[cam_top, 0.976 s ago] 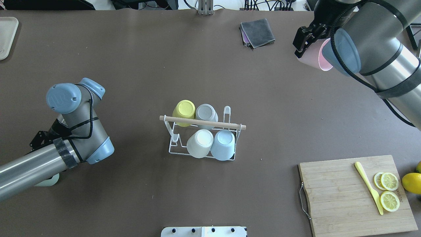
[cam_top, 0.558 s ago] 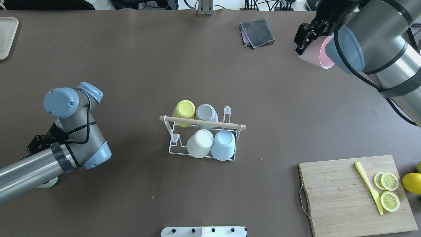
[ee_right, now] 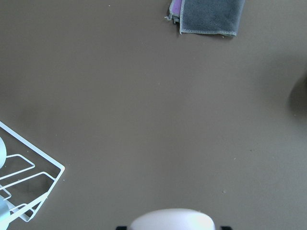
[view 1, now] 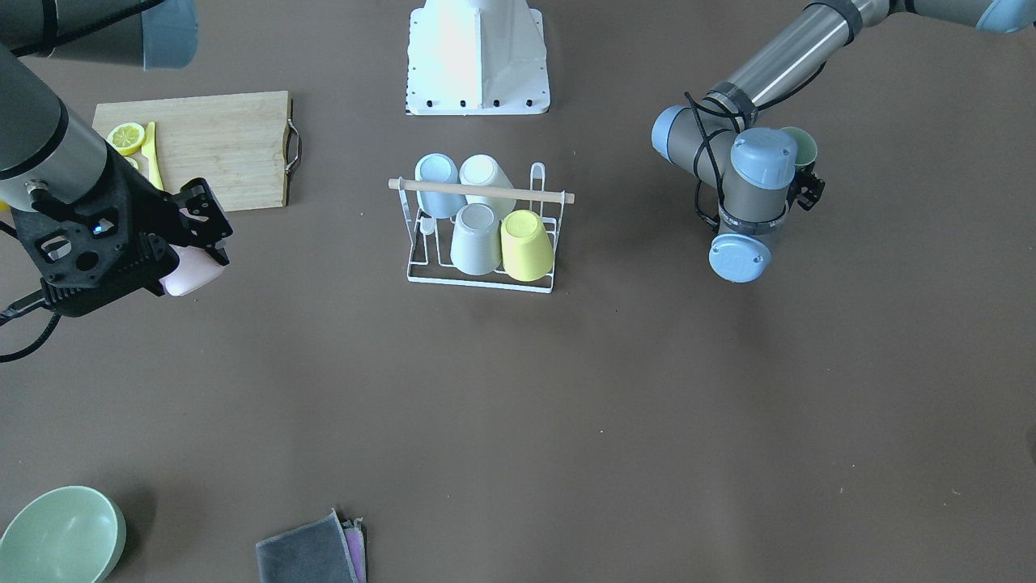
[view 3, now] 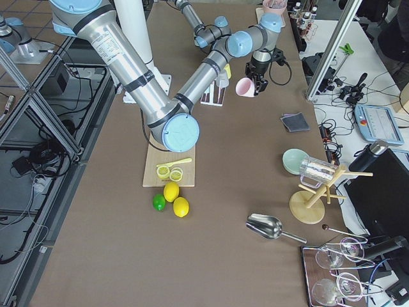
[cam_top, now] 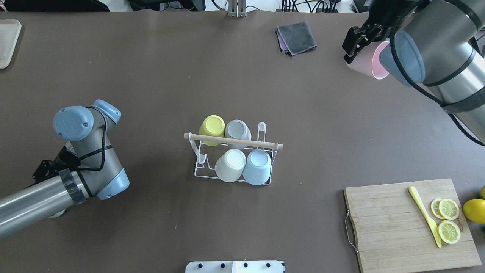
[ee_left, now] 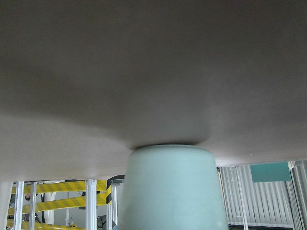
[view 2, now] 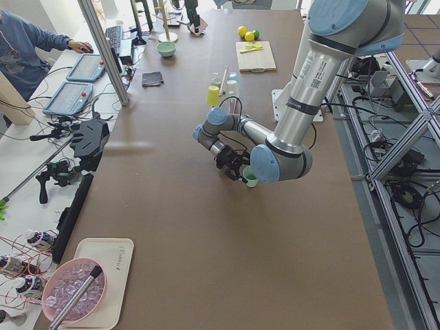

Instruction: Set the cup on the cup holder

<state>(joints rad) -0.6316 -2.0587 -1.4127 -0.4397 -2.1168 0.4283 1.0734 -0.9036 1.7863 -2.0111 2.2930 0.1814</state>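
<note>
Cups: 6 total. 4 sit on the cup holder (cam_top: pixel 202 161), 1 is in the R gripper (cam_top: pixel 351 44), 1 stands by the L gripper (view 2: pixel 234 167). Cup holder: 1, mid-table (cam_top: pixel 151 76).

On the holder, all 4 are mouth-down w/ bases up, leaning a bit. The far row has the yellow cup (cam_top: pixel 212 127) and grey cup (cam_top: pixel 237 131), the near row the white cup (cam_top: pixel 231 163) and light-blue cup (cam_top: pixel 257 165). 2 prongs are bare: far row at the robot's R end, near row at its L end. The holder's long axis, along the wooden rod (cam_top: pixel 233 140), runs L-R across the table, slightly skewed.

The R gripper is clamped on the pink cup (cam_top: pixel 365 60) and holds it off the table at the far R, near the folded cloths (cam_top: pixel 297 36) and well apart from the holder. The cup lies on its side w/ its long axis approx level, its mouth toward the robot's R and its base toward the L.

The mint cup (ee_left: pixel 172 187) stands on the table just beside the L gripper, near the robot's L edge. Whether that pincer is released or clenched can't be told, since the arm hides it.

Other: 1 cutting board (cam_top: pixel 394 223) w/ 1 yellow knife (cam_top: pixel 424 216) and at least 2 lemon slices (cam_top: pixel 448 208). 2 whole lemons and 1 lime lie just beside the board. Also 1 green bowl (view 1: pixel 57 534) at the far R and 1 tray (cam_top: pixel 7 41) at the far L corner.
</note>
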